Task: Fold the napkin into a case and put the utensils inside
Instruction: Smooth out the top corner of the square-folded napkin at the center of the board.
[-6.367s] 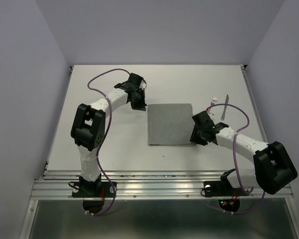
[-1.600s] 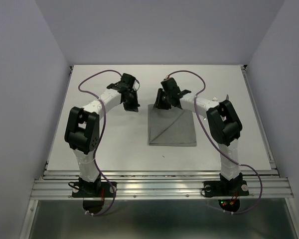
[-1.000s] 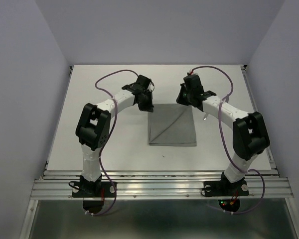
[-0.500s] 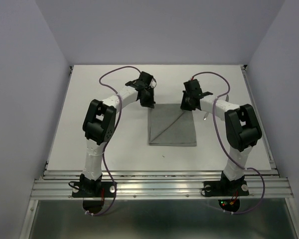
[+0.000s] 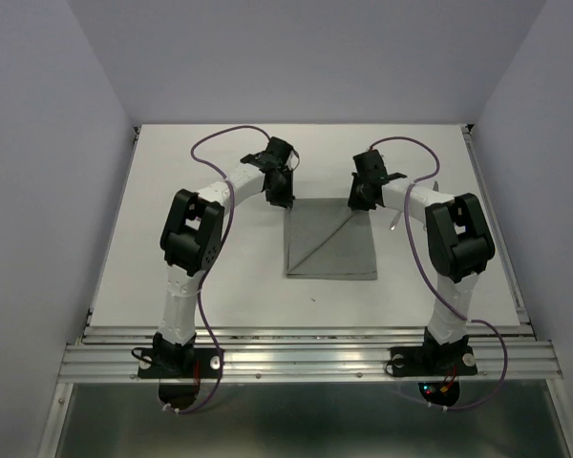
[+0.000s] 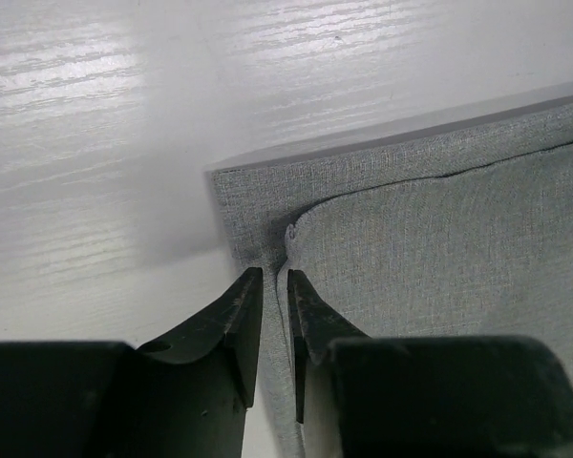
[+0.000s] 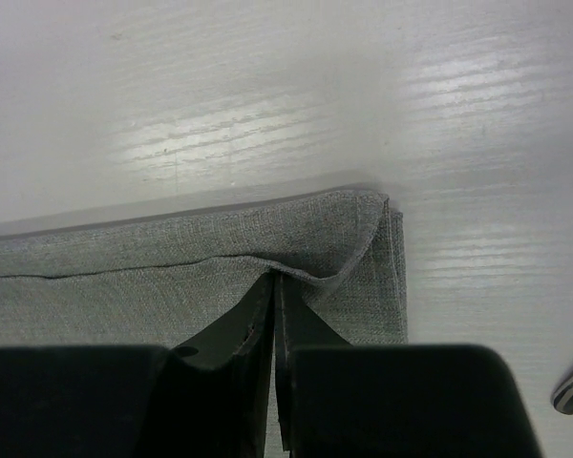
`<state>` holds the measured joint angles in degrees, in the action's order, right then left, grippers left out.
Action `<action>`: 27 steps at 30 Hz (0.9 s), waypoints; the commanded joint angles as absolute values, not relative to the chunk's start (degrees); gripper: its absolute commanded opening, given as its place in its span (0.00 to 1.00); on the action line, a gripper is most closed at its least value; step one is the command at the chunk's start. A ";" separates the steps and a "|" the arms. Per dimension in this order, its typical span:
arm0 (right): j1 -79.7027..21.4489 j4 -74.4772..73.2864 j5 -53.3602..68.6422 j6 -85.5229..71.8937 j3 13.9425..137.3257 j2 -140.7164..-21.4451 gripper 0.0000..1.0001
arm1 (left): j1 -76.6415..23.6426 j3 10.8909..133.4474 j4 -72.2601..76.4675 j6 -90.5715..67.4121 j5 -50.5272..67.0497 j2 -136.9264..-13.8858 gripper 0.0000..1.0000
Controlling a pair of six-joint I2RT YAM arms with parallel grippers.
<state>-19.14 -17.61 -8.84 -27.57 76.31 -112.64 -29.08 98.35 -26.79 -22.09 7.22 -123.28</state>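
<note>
Top external, napkin (image 5: pixel 329 243) flat, diagonal fold running far-right to near-left

The white table (image 5: pixel 201 277), its top faintly wood-grained, carries a grey napkin (image 5: pixel 329 239) near the middle. A diagonal fold line runs across the cloth from its far right towards its near left. Just right of it lies a slim silver utensil (image 5: pixel 393 225); whether fork or knife is unclear.

The grey cloth napkin (image 5: pixel 329 243) lies on the white desk (image 5: pixel 220 258), left claw (image 5: pixel 284 198) at its far-left corner, right claw (image 5: pixel 354 201) at its far-right, silver metal utensil (image 5: pixel 393 224) just right.
</note>
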 commanded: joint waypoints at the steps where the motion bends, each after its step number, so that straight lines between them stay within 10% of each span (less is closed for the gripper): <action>1: -18.90 -16.96 -8.61 -26.98 79.19 -112.50 0.08 | -28.74 100.37 -27.60 -20.39 6.06 -122.87 0.29; 27: -18.90 -16.88 -6.94 -27.51 79.63 -112.24 0.08 | -28.74 103.71 -25.40 -19.95 9.58 -127.00 0.32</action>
